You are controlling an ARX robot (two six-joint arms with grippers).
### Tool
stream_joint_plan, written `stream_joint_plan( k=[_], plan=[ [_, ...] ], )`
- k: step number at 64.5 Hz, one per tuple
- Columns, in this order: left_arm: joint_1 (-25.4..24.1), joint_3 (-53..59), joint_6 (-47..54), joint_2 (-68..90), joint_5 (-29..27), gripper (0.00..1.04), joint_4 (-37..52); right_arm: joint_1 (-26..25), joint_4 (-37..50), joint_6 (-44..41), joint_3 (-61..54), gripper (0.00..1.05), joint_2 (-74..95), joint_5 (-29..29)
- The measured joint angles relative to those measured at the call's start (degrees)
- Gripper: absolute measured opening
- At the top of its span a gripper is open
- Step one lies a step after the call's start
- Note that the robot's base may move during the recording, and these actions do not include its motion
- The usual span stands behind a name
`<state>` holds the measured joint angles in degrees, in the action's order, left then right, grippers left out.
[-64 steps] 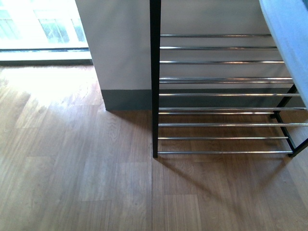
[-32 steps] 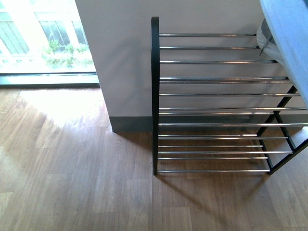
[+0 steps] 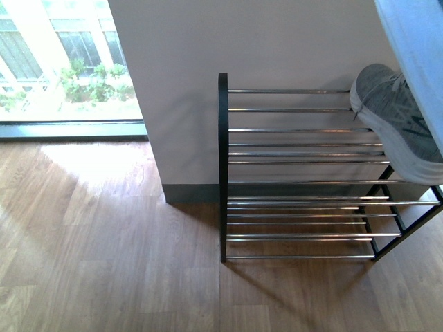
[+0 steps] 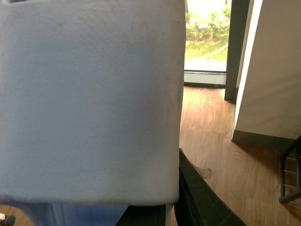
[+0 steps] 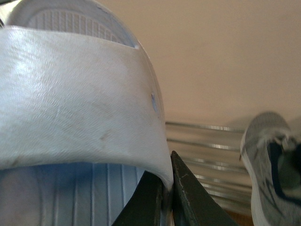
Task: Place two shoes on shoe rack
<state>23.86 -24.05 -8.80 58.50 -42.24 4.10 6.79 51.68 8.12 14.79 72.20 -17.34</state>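
Lower in view now, the black-framed chrome-barred shoe rack [image 3: 297, 145] bears a grey knit sneaker [image 3: 394, 121] on top. One light, bendy pale blue rubber slide [image 5: 80, 94] is clamped by its strap in the right gripper [image 5: 167, 190], its twin [image 4: 89, 103] in the left gripper [image 4: 171, 209].

Left tool [image 4: 171, 210], right tool [image 5: 166, 197] each clamp a slide [image 5: 70, 94].

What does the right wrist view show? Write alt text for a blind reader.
A pale blue slide fills most of the view, its strap edge pinched in the dark right gripper. Behind it, a grey sneaker sits on the chrome bars of the shoe rack, against a plain beige wall.
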Motion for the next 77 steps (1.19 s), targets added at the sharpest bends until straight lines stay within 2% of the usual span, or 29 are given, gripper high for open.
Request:
stream_joint_plan(
  k=[7, 13, 27, 41, 58, 77],
  plan=[
    [0.0, 0.0, 0.0, 0.0, 0.11, 0.02, 0.0, 3.28, -2.23, -0.57, 5.09, 0.02, 6.29, 3.17],
    [0.0, 0.0, 0.0, 0.0, 0.02, 0.02, 0.0, 6.64, -8.2, -2.62, 12.72, 0.02, 15.82, 8.07],
    [0.0, 0.0, 0.0, 0.0, 0.11, 0.02, 0.0, 9.62, -12.2, -6.19, 28.39, 0.02, 36.63, 18.21],
    [0.0, 0.0, 0.0, 0.0, 0.11, 0.02, 0.0, 9.64, -17.27, -8.24, 41.46, 0.02, 51.93, 26.16],
    [0.0, 0.0, 0.0, 0.0, 0.11, 0.02, 0.0, 8.39, -17.29, -11.17, 50.75, 0.02, 63.08, 36.15],
    [0.0, 0.0, 0.0, 0.0, 0.11, 0.02, 0.0, 6.73, -16.24, -14.84, 54.95, 0.02, 67.91, 40.96]
  ],
)
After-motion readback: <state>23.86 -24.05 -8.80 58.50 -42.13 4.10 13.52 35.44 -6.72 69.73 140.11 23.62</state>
